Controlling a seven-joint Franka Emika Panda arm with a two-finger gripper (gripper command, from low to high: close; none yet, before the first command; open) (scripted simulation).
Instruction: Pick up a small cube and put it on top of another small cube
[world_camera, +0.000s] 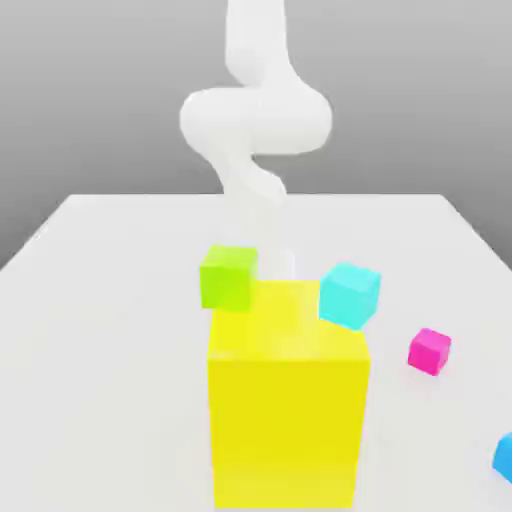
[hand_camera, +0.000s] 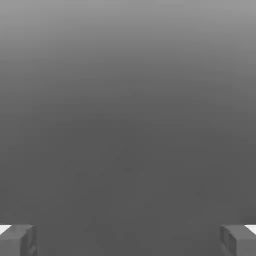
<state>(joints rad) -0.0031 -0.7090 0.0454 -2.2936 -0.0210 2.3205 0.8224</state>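
Note:
The small blue cube (world_camera: 504, 458) lies on the white table at the exterior view's near right, cut off by the picture's edge. The other small cube, lime-green (world_camera: 228, 277), sits on the back left corner of a big yellow block. My white arm (world_camera: 255, 120) comes down from the back, and its lower end goes out of sight behind the yellow block, between the green cube and a cyan one. In the hand view my gripper (hand_camera: 128, 240) is open: its two grey fingertips (hand_camera: 17, 240) stand far apart with nothing between them, facing plain grey.
The big yellow block (world_camera: 285, 400) stands tall at the front centre. A pale cyan cube (world_camera: 349, 294) sits on its back right corner. A tiny magenta cube (world_camera: 430, 351) lies further right. The white table (world_camera: 100, 330) stretches to the left.

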